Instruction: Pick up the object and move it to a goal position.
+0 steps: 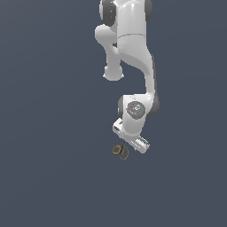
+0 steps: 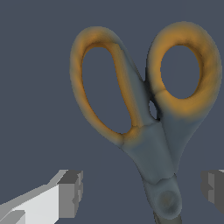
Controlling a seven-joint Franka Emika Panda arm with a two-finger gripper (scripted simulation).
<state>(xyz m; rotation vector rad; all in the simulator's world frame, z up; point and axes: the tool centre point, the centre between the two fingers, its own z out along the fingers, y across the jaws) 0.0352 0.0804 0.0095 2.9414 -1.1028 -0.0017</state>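
Note:
The object, a small pair of scissors (image 1: 120,151) with two orange-yellow ring handles, lies flat on the dark surface in the exterior view, just below the white hand. My gripper (image 1: 127,146) hovers low right over it. Up close in the wrist view, the scissors (image 2: 151,148) fill the picture, with the ring handles pointing away from the pivot. The gripper (image 2: 142,192) is open, and one grey fingertip (image 2: 71,193) stands on either side of the grey neck and pivot without touching them. The blades are cut off by the picture's edge.
The white Panda arm (image 1: 133,53) reaches down from the top of the exterior view. A plain dark blue-grey floor (image 1: 53,177) surrounds the scissors on all sides. No goal marker shows.

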